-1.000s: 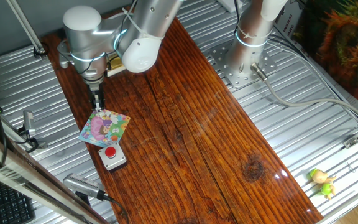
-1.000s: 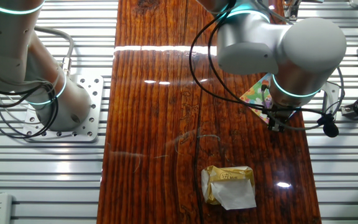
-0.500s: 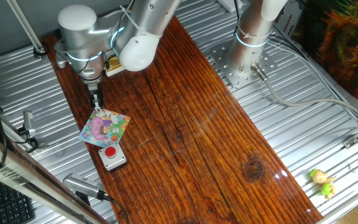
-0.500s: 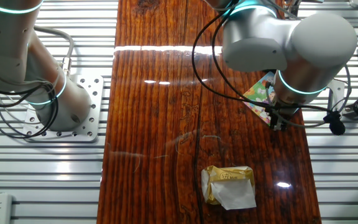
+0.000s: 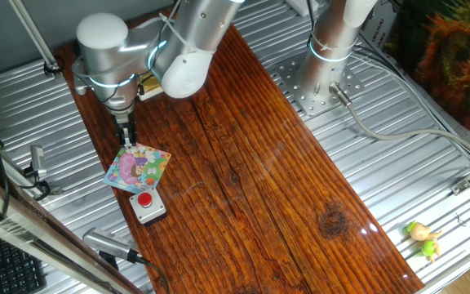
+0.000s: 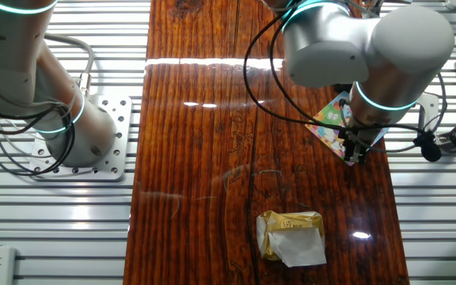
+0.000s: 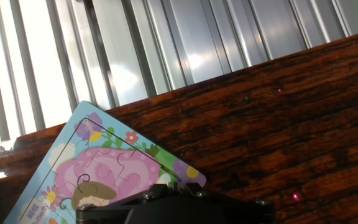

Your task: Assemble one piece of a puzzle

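Claw (image 5: 126, 135) barely shifted above puzzle (image 5: 138, 167) corner, spread indiscernible; red-button box (image 5: 147, 205) just beside, yellow block (image 6: 292, 236) apart.

Fixed views bright, evenly lit, sharp; overhead light leaves a white glare band across the wooden board (image 6: 204, 62) and small hot spots near its lower end. Hand view: strong glare on the ribbed metal table (image 7: 135, 56), blown out at left edge; puzzle (image 7: 114, 171) sharp, dark gripper body at bottom underexposed.
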`<state>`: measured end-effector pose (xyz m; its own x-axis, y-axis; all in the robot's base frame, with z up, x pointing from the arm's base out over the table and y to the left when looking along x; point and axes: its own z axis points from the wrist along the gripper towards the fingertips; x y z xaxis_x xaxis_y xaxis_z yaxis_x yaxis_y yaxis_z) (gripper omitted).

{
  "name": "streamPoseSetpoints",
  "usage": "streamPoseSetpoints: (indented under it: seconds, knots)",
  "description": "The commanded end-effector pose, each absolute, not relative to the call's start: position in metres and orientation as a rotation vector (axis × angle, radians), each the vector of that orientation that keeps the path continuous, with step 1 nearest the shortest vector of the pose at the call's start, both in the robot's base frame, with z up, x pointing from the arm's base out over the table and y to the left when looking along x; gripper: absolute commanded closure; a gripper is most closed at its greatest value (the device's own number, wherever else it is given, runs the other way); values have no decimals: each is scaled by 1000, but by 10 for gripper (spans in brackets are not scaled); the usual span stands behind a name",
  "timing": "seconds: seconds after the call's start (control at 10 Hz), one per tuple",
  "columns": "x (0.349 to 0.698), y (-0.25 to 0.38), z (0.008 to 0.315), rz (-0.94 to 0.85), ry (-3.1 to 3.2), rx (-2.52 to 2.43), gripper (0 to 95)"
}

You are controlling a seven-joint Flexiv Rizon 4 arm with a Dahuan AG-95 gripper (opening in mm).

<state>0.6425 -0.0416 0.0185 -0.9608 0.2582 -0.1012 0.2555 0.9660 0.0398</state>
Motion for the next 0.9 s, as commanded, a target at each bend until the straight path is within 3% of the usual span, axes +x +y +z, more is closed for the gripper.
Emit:
streamPoseSetpoints:
  seconds: [0.1, 0.9]
  knots:
    - [643, -40, 18, 42, 3014, 391, 950]
    - [644, -34, 14, 32, 3010, 390, 950]
